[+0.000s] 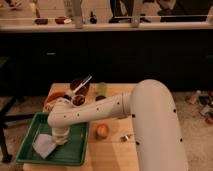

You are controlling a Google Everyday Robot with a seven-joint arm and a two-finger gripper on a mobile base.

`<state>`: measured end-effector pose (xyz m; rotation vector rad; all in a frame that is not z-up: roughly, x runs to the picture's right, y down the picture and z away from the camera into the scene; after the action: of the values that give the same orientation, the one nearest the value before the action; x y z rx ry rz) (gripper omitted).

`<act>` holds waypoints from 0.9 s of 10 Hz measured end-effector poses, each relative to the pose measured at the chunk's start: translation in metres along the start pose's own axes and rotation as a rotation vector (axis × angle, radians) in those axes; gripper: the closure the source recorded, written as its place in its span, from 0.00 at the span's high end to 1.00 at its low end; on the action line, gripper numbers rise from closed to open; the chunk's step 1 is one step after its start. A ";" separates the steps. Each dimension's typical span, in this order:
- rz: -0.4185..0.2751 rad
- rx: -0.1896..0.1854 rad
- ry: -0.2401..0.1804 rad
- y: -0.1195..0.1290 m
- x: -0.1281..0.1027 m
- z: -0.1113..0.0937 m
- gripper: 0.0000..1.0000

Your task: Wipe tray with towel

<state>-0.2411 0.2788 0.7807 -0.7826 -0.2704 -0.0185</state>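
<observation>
A large green tray [75,150] with a raised rim lies at the front left of the wooden table. A pale grey-blue towel [44,145] lies crumpled inside it, left of middle. My white arm reaches from the right down into the tray. My gripper [60,138] is at the towel's right edge, pressed down onto the tray floor. The wrist hides the fingers.
Reddish bowls [55,97] and a dark bowl with a utensil [80,86] stand behind the tray. A green cup [101,89] stands at the table's back. An orange fruit [102,130] and a small metal object [126,136] lie right of the tray. A dark counter runs behind.
</observation>
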 end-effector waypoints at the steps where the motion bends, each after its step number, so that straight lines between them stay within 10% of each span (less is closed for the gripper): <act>1: 0.011 0.002 0.004 0.002 0.010 -0.003 0.00; 5: 0.085 0.043 0.019 -0.010 0.056 -0.024 0.00; 9: 0.069 0.036 0.019 -0.033 0.037 -0.015 0.00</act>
<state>-0.2061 0.2482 0.8027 -0.7552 -0.2247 0.0441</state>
